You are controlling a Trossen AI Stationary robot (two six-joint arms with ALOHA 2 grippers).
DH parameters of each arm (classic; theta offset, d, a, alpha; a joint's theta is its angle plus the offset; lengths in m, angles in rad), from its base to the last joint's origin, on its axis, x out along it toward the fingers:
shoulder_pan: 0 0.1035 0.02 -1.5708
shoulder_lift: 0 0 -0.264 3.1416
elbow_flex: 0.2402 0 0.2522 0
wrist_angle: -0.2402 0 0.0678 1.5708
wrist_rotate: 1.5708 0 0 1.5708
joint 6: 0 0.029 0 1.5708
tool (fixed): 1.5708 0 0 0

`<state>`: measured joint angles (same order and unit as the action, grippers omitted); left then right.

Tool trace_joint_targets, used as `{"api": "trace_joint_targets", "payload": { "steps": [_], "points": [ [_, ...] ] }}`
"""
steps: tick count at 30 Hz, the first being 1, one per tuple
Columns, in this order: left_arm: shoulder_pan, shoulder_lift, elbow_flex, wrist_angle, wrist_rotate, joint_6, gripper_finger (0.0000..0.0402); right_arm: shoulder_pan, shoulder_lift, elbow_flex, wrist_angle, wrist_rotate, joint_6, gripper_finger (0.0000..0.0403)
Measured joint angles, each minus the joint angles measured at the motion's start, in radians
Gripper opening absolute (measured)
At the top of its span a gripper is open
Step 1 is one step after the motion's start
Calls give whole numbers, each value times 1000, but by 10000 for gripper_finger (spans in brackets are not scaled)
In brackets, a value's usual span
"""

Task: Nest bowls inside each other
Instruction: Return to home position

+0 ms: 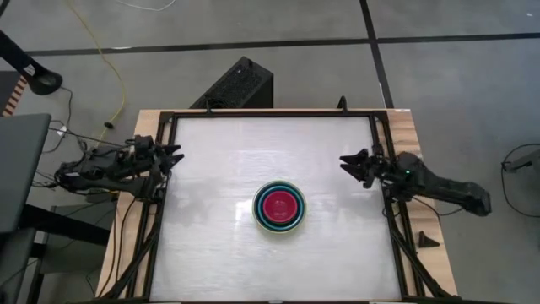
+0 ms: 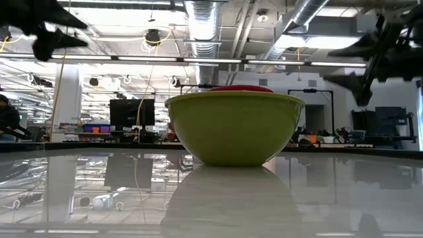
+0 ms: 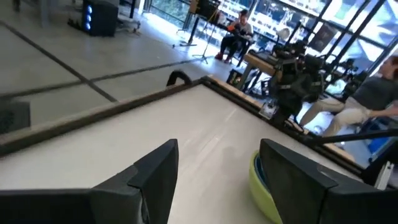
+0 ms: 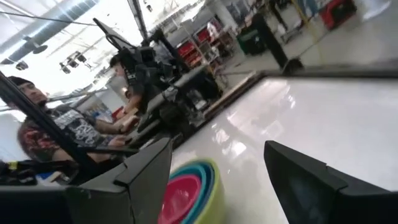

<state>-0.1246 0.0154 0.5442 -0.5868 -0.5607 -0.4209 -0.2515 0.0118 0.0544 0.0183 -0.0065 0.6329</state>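
The bowls [image 1: 280, 206] stand nested in one stack on the white table, slightly near of its middle: an olive-green outer bowl [image 2: 232, 127] rests on its base, with blue and teal rims inside it and a magenta-pink bowl [image 4: 180, 198] innermost. My left gripper [image 1: 175, 155] hovers open over the table's left edge, and my right gripper [image 1: 348, 163] hovers open near the right edge. Both are well clear of the stack and have nothing between their fingers.
A black frame [image 1: 270, 115] runs around the white table top. A black box [image 1: 236, 84] stands on the floor beyond the far edge. People sit at benches beyond the table [image 3: 239, 34]. The white table surface lies bare all around the stack.
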Motion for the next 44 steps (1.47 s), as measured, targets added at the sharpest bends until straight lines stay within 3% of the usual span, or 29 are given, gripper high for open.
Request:
{"api": "trace_joint_targets", "payload": {
  "steps": [4, 11, 15, 21, 26, 33, 44],
  "points": [
    [0, -8, -112, 28, 28, -36, 214, -87, 3, -45, 43, -100, 29, 290],
    [0, -15, -269, 259, 45, -16, 214, -191, 14, -45, 56, -202, -39, 289],
    [0, -11, -345, 301, 38, -20, 214, -223, 21, -44, 44, -249, -57, 289],
    [0, -10, -482, 492, 52, -70, 214, -222, 22, -44, 37, -283, -67, 290],
    [2, -11, -484, 520, 63, -47, 214, -182, 44, -44, 33, -292, -103, 290],
    [2, -4, -475, 463, 175, -78, 214, -127, 140, -44, 31, -284, -205, 290],
    [2, 2, -475, 460, 179, 200, 214, -121, 264, -44, 29, -282, -326, 290]
  ]
}}
